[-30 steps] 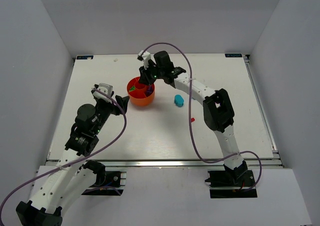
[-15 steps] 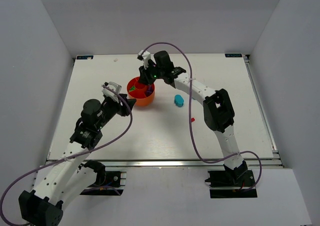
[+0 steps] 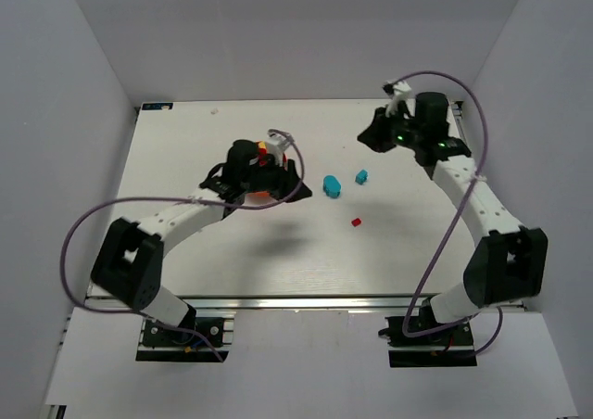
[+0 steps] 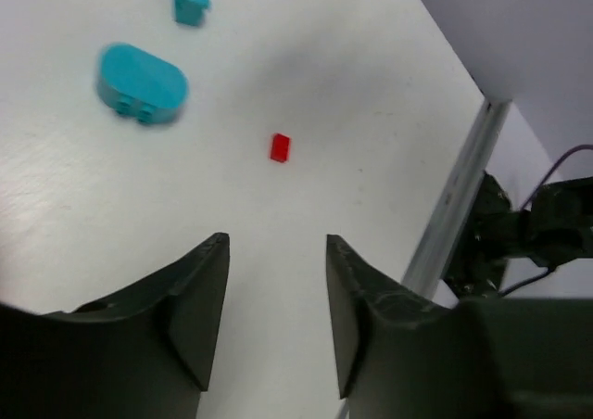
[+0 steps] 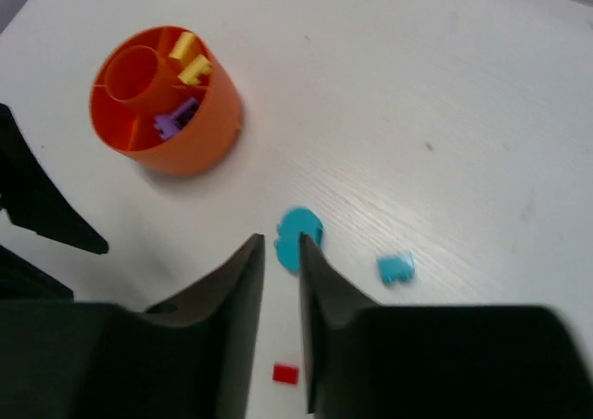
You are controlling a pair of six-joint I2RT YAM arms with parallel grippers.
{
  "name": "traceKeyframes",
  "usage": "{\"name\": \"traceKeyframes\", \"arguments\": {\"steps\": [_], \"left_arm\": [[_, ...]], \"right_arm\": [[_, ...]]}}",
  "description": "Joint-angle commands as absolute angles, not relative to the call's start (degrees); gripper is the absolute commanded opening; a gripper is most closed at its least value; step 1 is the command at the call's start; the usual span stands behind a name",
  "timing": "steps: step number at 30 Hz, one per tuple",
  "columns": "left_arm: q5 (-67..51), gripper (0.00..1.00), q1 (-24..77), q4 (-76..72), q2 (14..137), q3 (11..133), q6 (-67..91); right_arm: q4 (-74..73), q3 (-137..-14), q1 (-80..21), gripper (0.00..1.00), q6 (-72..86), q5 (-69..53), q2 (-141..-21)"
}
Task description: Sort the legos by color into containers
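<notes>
The orange tub (image 5: pixel 185 150) holds yellow legos (image 5: pixel 190 62) and a purple one (image 5: pixel 171 120) in its compartments; in the top view my left arm hides most of the tub (image 3: pixel 263 195). On the table lie a teal oval lego (image 3: pixel 331 186), a small teal lego (image 3: pixel 361 176) and a tiny red lego (image 3: pixel 356 222). My left gripper (image 3: pixel 295 189) hangs just right of the tub, open and empty, with the red lego (image 4: pixel 280 147) ahead of it. My right gripper (image 3: pixel 368 136) is raised at the back right, shut on nothing.
The table's right rail (image 4: pixel 459 196) runs beyond the red lego. White walls enclose the table on three sides. My left arm stretches across the table's middle left toward the tub.
My right arm swung away from the tub to the back right and its jaws shut. A small teal lego now lies beside the oval one. My left arm reached past the tub, jaws narrowing.
</notes>
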State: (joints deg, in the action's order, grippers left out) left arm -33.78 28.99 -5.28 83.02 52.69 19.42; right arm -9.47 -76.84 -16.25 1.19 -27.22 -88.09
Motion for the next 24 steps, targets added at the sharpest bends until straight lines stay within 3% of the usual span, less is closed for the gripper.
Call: {"name": "traceKeyframes", "arguments": {"steps": [1,4,6,9,10,13,16,24], "left_arm": [[-35.17,0.57,35.05,4.69,92.17,64.38,19.43],[-30.25,0.66,40.07,11.48,101.49,73.08,16.88],[-25.5,0.7,42.26,13.7,105.36,76.53,15.83],[-19.26,0.74,46.04,15.47,111.08,81.73,13.9],[-17.68,0.74,47.71,16.34,112.4,82.87,13.1],[-11.0,0.74,51.14,18.97,117.24,88.32,10.2],[-5.64,0.73,53.17,20.29,121.02,92.54,8.62],[5.0,0.68,56.6,25.21,128.58,101.76,5.28]], "right_arm": [[-13.96,-70.24,-9.43,0.34,0.27,-34.26,-82.28],[-16.52,-65.84,-2.91,0.69,-2.11,-38.84,-75.95],[-17.14,-62.69,1.11,0.73,-2.11,-41.38,-72.08],[-13.9,-57.85,6.57,0.65,1.39,-46.22,-69.26],[-13.19,-57.22,8.33,0.53,2.54,-47.54,-69.08],[-16.43,-59.4,11.59,0.38,1.5,-52.99,-70.31],[-16.7,-58.81,14.32,0.33,0.7,-54.84,-70.32],[-16.61,-57.22,17.4,0.34,0.26,-57.48,-68.38]]}}
